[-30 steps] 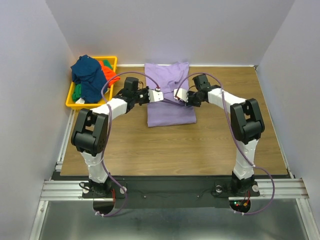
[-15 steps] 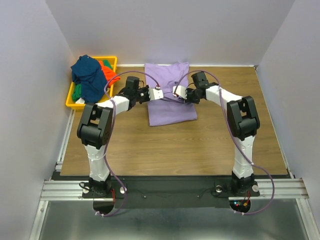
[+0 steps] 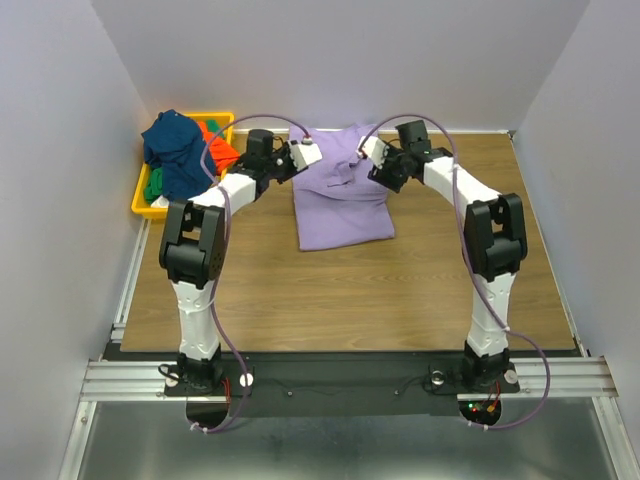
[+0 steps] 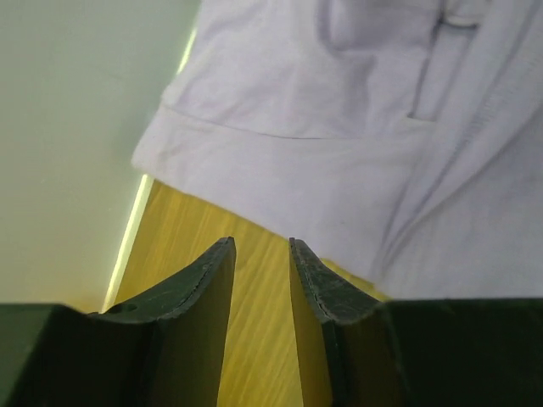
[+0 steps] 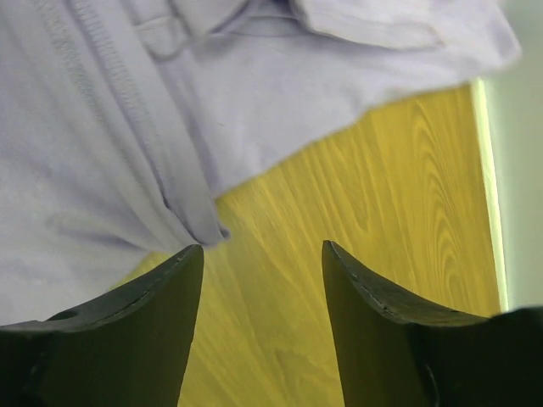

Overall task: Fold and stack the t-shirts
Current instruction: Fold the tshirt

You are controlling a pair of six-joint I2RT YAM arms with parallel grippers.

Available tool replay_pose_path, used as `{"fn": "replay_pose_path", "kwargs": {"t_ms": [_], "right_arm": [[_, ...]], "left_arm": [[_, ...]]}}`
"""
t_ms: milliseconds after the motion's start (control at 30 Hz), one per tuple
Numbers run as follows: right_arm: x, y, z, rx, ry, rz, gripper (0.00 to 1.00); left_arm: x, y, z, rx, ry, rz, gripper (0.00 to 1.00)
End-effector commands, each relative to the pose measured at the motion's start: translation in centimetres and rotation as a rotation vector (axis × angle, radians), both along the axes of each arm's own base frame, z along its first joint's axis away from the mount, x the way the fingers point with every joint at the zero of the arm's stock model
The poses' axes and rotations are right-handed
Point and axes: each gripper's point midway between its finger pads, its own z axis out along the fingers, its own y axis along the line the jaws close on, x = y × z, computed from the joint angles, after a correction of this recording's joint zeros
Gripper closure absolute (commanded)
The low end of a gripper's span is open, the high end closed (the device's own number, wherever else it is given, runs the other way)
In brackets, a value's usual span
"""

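Note:
A lavender t-shirt (image 3: pixel 340 200) lies partly folded at the back middle of the table, with rumpled cloth along its far edge. My left gripper (image 3: pixel 308 152) hovers over its far left corner and stands open; in the left wrist view the left gripper (image 4: pixel 260 248) has bare wood between its fingers and the lavender t-shirt (image 4: pixel 339 127) just ahead. My right gripper (image 3: pixel 368 148) is at the far right corner, open wider. In the right wrist view the right gripper (image 5: pixel 261 248) holds nothing, and a fold of the lavender t-shirt (image 5: pixel 170 102) ends beside its left finger.
A yellow bin (image 3: pixel 140 206) stands at the back left, holding a navy t-shirt (image 3: pixel 175 150), an orange-red one (image 3: pixel 213 135) and a green one (image 3: pixel 153 187). The wooden table (image 3: pixel 400 290) ends at white walls behind and on both sides.
Both grippers moved from the shirt's middle toward its far edge and opened, letting go of the lavender cloth, which now lies folded back there.

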Motion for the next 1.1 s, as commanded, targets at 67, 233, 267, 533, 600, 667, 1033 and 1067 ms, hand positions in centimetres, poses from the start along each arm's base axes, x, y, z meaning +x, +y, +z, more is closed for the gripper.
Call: {"fn": "replay_pose_path", "kwargs": {"t_ms": [67, 233, 267, 533, 600, 667, 1033, 1067], "right_arm": [[-2.4, 0.0, 5.9, 0.19, 0.006, -0.112, 0.46], [-5.6, 0.9, 2.8, 0.288, 0.194, -0.164, 0.71], [-5.9, 0.9, 2.0, 0.305, 0.229, -0.179, 0.72], [-6.5, 2.4, -2.3, 0.426, 0.451, -0.247, 0.76], [-6.0, 2.4, -3.2, 0.429, 0.467, -0.254, 0.77], [-5.3, 2.4, -4.5, 0.431, 0.486, -0.268, 0.77], [-1.8, 2.6, -4.1, 0.498, 0.476, -0.318, 0.77], [-1.7, 2.6, -4.0, 0.502, 0.476, -0.318, 0.76]], "left_arm": [[-3.0, 0.9, 9.0, -0.26, 0.079, 0.076, 0.57], [-6.7, -0.6, 8.0, -0.377, 0.25, 0.082, 0.62], [-7.3, -1.5, 7.6, -0.379, 0.276, 0.078, 0.63], [-10.5, -3.8, 2.6, -0.441, 0.516, 0.125, 0.65], [-10.8, -4.1, 1.6, -0.444, 0.552, 0.134, 0.65], [-11.1, -4.5, 0.6, -0.439, 0.578, 0.146, 0.65], [-13.1, -4.6, -6.6, -0.317, 0.731, 0.243, 0.71], [-13.0, -4.6, -7.0, -0.309, 0.738, 0.252, 0.71]]}}
